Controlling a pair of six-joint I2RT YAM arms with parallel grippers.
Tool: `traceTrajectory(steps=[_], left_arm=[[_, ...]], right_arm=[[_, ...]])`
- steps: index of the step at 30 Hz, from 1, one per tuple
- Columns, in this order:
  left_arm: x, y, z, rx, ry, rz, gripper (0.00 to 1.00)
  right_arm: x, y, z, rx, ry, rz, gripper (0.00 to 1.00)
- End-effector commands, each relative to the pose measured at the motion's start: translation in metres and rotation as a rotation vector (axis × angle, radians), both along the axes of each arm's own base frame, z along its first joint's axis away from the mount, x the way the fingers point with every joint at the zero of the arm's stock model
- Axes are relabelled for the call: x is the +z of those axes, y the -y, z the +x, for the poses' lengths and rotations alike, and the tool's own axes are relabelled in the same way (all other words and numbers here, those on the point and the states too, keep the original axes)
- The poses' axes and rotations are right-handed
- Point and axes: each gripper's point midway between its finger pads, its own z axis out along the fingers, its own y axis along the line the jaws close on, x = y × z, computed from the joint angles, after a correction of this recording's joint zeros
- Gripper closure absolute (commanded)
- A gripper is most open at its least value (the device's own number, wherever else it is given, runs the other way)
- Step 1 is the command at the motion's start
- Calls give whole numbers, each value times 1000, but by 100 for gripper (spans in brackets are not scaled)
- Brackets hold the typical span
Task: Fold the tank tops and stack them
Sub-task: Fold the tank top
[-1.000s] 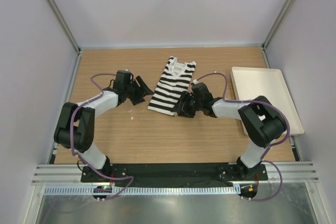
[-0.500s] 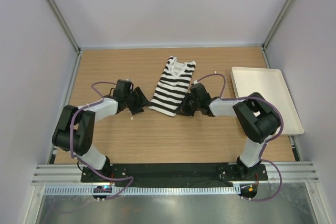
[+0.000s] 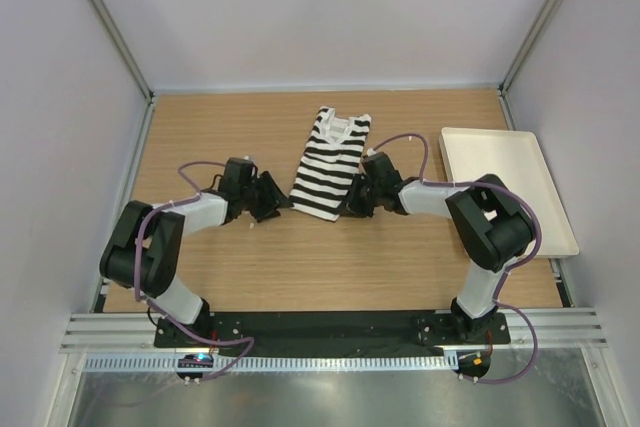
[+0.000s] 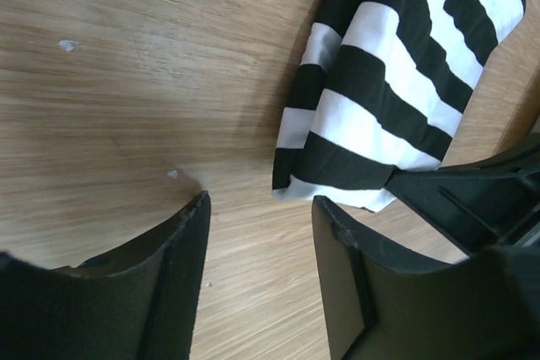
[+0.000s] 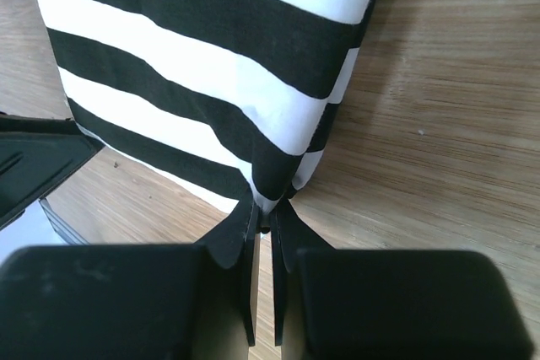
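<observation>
Overhead: the soft black-and-white striped cloth tank top (image 3: 328, 157) lies mid-table on the wood-grain tabletop (image 3: 200, 137), left of the plain white rectangular tray (image 3: 520, 162). Left wrist: my left gripper (image 4: 260, 208) stands spread and empty, just beside one near hem corner. Right wrist: my right gripper (image 5: 265, 212) is pinched on the other hem corner; I judge the fabric light and limp, so the corners are the best holds.

Shows light wood grain on the table (image 3: 400, 267), smooth, with a low sheen and a few pale specks. Reads as soft matt cloth on the tank top (image 3: 328, 162), in black and white stripes. Presents matt black plastic on the left claw (image 4: 260, 208) and right claw (image 5: 263, 217), faintly scuffed. Shows smooth white plastic on the tray (image 3: 510, 177), smooth purple sheathing on the cables (image 3: 400, 142), brushed metal on the rail (image 3: 300, 339).
</observation>
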Motion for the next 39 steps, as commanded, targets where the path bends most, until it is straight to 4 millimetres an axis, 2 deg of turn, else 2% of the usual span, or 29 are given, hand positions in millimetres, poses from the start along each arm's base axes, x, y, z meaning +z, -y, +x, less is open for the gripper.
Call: traceTrajectory(steps=[1,5,6,7,8,9,14,15,16,20,23,24,25,27,34,39], left_arm=[[11,12,18,3,58,-51,49],[5,17,22,0,52,-57,58],[1,19,22,-2,45,-57,68],[2,25,19,-15,48,-55,74],[1,27,18,-18,51,-49,91],[1,30,17,-25,53,-48,99],[9,40,-5,-28,75,-26,100],[4,37,-16,-26,68,-12,100],[15,41,-21,-24,103,-6,100],[20,49,-52,-26,116,16,100],[16,51,-71,-32,107,24,100],[11,49,-77,-27,93,29,100],[9,50,-81,-33,89,29,100],[3,48,-86,-33,74,37,100],[-7,43,-94,-31,50,49,100],[-15,42,-99,-36,28,65,100]], right_arm=[[10,-1,8,28,41,-13,91],[8,3,3,51,23,-45,91],[8,3,3,66,29,-55,91],[9,4,2,74,25,-63,91],[9,4,2,83,25,-66,91],[8,6,0,97,20,-81,91],[15,9,-6,159,33,-102,91],[19,10,-8,171,38,-105,91],[16,14,-14,192,30,-123,91],[19,18,-28,257,18,-129,88],[20,26,-36,278,28,-151,74],[22,27,-37,276,42,-149,56],[19,30,-43,280,39,-149,48],[29,28,-47,289,74,-112,36],[23,31,-65,295,62,-75,36],[14,25,-69,299,49,-47,44]])
